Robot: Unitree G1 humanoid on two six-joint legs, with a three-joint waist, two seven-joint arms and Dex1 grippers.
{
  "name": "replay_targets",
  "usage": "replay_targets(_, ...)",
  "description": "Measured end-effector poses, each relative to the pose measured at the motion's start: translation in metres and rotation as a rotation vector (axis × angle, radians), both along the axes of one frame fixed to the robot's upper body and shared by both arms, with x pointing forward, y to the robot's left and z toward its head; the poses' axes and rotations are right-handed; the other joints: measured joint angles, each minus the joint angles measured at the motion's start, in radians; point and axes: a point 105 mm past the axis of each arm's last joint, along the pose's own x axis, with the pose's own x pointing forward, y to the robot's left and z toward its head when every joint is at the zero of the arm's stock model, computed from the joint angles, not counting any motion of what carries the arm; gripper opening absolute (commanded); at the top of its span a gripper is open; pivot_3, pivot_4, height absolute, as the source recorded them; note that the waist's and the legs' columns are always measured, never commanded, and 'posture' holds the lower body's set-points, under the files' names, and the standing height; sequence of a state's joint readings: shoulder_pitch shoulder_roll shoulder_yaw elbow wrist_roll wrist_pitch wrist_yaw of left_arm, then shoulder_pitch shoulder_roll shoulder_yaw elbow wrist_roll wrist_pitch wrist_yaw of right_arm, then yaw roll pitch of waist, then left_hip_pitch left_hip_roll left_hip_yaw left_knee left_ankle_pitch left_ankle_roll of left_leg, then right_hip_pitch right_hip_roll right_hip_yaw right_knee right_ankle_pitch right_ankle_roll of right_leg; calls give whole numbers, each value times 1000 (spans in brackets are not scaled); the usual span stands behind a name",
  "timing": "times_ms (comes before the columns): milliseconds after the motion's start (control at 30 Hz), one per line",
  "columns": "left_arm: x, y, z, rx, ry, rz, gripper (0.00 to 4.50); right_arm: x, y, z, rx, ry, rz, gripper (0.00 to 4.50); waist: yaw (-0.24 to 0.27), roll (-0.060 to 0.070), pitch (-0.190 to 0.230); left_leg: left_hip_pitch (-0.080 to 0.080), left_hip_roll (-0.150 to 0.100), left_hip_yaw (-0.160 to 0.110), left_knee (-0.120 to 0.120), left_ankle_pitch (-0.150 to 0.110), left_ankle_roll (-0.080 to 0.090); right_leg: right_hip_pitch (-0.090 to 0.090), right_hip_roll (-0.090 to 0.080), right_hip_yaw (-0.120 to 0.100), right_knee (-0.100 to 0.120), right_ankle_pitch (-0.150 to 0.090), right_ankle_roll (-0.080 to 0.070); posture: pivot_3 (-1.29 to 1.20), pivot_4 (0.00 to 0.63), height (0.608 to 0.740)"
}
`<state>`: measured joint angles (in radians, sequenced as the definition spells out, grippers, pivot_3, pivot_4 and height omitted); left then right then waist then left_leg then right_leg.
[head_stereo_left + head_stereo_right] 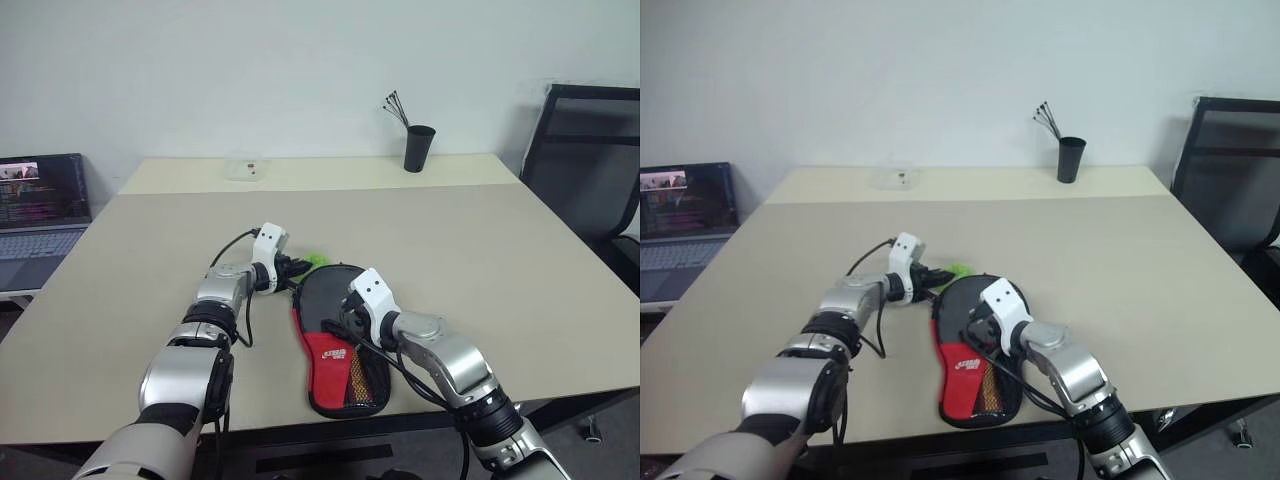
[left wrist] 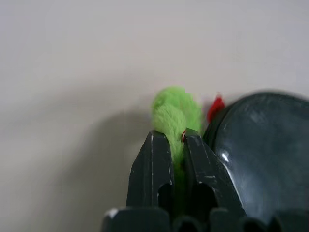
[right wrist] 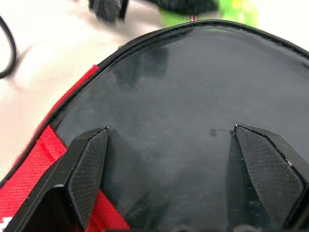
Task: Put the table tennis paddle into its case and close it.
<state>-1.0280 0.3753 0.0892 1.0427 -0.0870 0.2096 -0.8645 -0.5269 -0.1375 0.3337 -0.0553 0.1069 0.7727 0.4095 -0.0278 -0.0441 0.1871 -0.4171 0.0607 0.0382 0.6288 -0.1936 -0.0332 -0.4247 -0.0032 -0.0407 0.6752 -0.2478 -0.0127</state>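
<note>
case (image 1: 335, 345) — soft, paddle-shaped, glossy black round end, red fabric and mesh toward its narrow end, flat on the smooth beige counter (image 1: 480, 250) | left gripper (image 2: 176, 137) — pinching a fuzzy green tuft (image 2: 175, 110) at the case's round edge | right gripper (image 3: 169, 145) — fingers spread over the black panel

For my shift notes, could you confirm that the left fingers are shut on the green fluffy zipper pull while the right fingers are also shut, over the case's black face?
Not quite: the right gripper is open, its fingers spread wide over the case, as the right wrist view shows. The rest holds: the left gripper is shut on the green fluffy pull.
</note>
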Motion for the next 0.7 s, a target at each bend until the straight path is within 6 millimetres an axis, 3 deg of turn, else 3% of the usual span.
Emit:
replay_targets(100,-5,1,19,-13,-71,-22,19,0,0,0,-3,-2,-3,4500,-1,0,0,0,1,0,0,0,0,0,0,1,0,0,0,0,150,740)
replay_targets(200,-13,1,25,-19,-88,-29,19,1,0,0,-4,-2,-8,4500,-1,0,0,0,1,0,0,0,0,0,0,1,1,0,0,0,150,740)
replay_targets(400,-19,-2,25,15,-100,-34,19,2,0,-3,-12,-5,-12,4500,0,0,0,1,0,0,1,0,0,0,0,1,1,0,0,0,150,740)
replay_targets(700,-13,6,10,227,-185,-11,19,5,-2,-4,-30,-26,-16,4500,2,0,0,2,0,0,1,0,0,1,0,0,1,0,0,0,150,740)
